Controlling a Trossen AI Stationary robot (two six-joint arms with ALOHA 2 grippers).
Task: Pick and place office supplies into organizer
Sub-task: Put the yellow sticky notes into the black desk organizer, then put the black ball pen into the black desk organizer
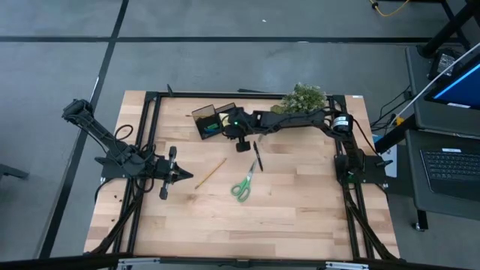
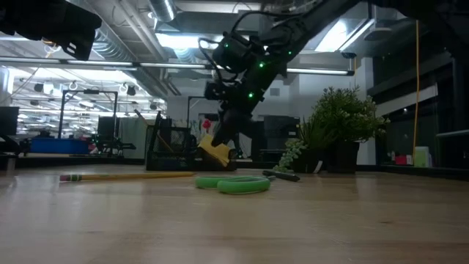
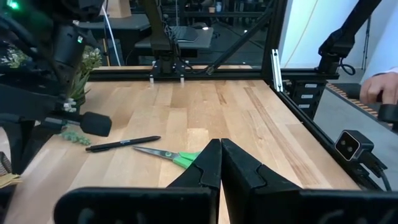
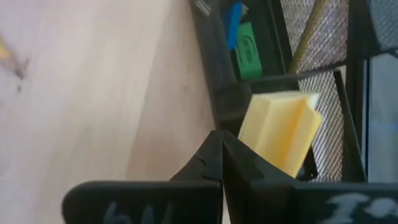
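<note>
The black mesh organizer (image 1: 212,120) stands at the table's far side. One of its compartments holds a small green piece (image 4: 247,51) and a small blue piece (image 4: 235,17). The yellow sticky-note pad (image 4: 280,130) sits tilted at the organizer's rim (image 4: 292,79), its lower end hidden behind my right gripper (image 4: 221,138), which is shut and slants down at it. The green-handled scissors (image 1: 244,186), the black pen (image 1: 257,156) and the wooden pencil (image 1: 211,172) lie flat mid-table. My left gripper (image 1: 187,177) waits shut at the left, touching nothing. My right gripper's shut fingers meet the sticky-note pad at its lower near corner (image 4: 249,146), slanting down from the table's right side. The pad is not between the fingers; it lies beyond their tips, tilted (image 2: 216,152) against the organizer. One finger hides the exact place of touch.
A bushy green plant (image 1: 304,97) stands at the far edge, right of the organizer and under my right arm. Black frame rails (image 1: 150,135) run along the table's sides. A person's hand (image 3: 379,87) shows beyond the table. Bare wood (image 1: 247,225) lies toward the near edge.
</note>
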